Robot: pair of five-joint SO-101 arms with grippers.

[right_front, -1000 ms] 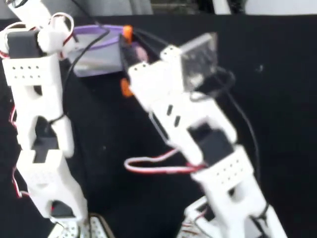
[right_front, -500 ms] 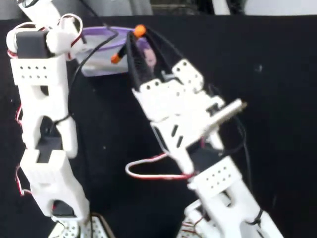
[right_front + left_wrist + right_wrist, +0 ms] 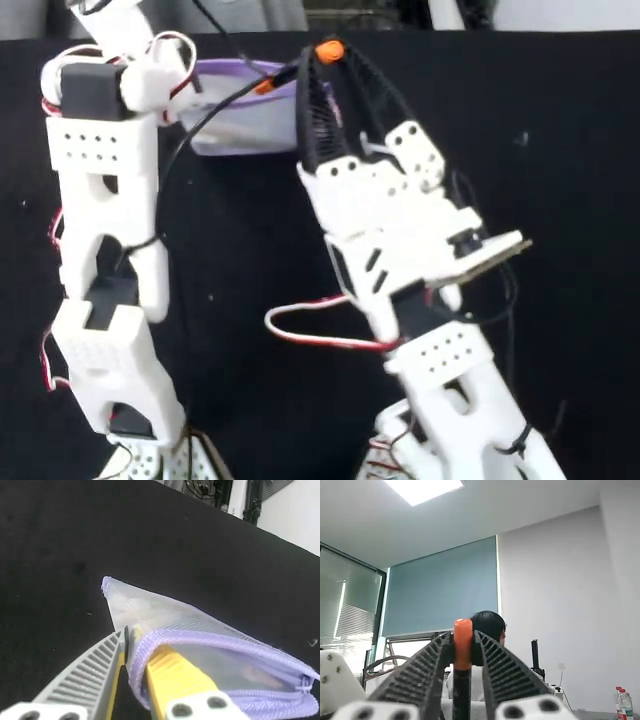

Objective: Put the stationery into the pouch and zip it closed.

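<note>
Loading step: the right tool (image 3: 325, 62) is clamped on an orange-tipped pen (image 3: 329, 48), raised just beside the pouch (image 3: 240, 115). The left tool (image 3: 131, 639) pinches the pouch's lip. The next move likely calls for tipping the pen into the opening.

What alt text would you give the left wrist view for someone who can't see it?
The left claw pinches the purple zip edge of a translucent mesh pouch between its grey ridged finger and its yellow finger. A black table spreads behind the pouch, and faint pale shapes show through its side.
</note>
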